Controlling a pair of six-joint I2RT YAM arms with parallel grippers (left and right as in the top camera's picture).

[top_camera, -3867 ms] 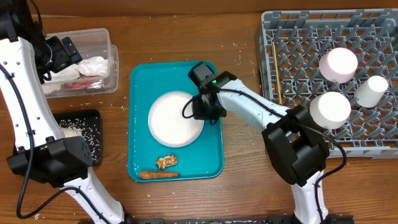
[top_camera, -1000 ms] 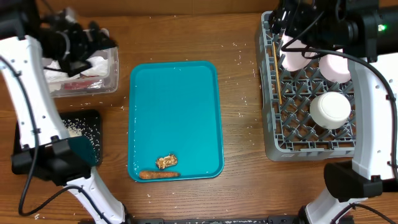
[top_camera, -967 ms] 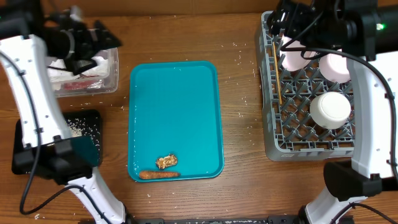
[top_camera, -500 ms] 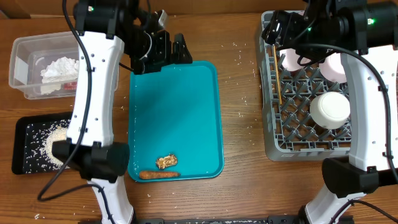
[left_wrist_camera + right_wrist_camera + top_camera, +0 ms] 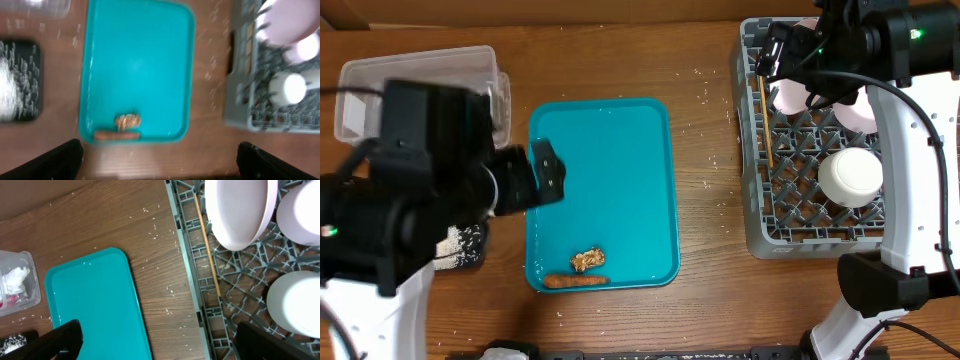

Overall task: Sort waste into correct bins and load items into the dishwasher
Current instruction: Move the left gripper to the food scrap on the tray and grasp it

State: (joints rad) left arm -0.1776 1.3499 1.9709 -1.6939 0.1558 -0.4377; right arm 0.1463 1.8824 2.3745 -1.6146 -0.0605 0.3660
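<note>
Carrot (image 5: 574,281): flat on the teal tray (image 5: 600,150), along the edge nearest the arm bases, just beside a brown food lump (image 5: 588,260). Left claw (image 5: 160,162) well above the tray, fingers (image 5: 50,162) wide apart, holding nothing. Right claw (image 5: 160,342) likewise spread and empty, over the dish rack (image 5: 752,200). Bring the left claw down over the carrot's middle with fingers set across its width (not along it). Keep both fingers clear of the tray rim close by. Close gently: probably soft, and liable to roll. Carry to the black tray (image 5: 34,50), judged the food bin given the rice (image 5: 7,90) in it. Treat the lump the same way.
</note>
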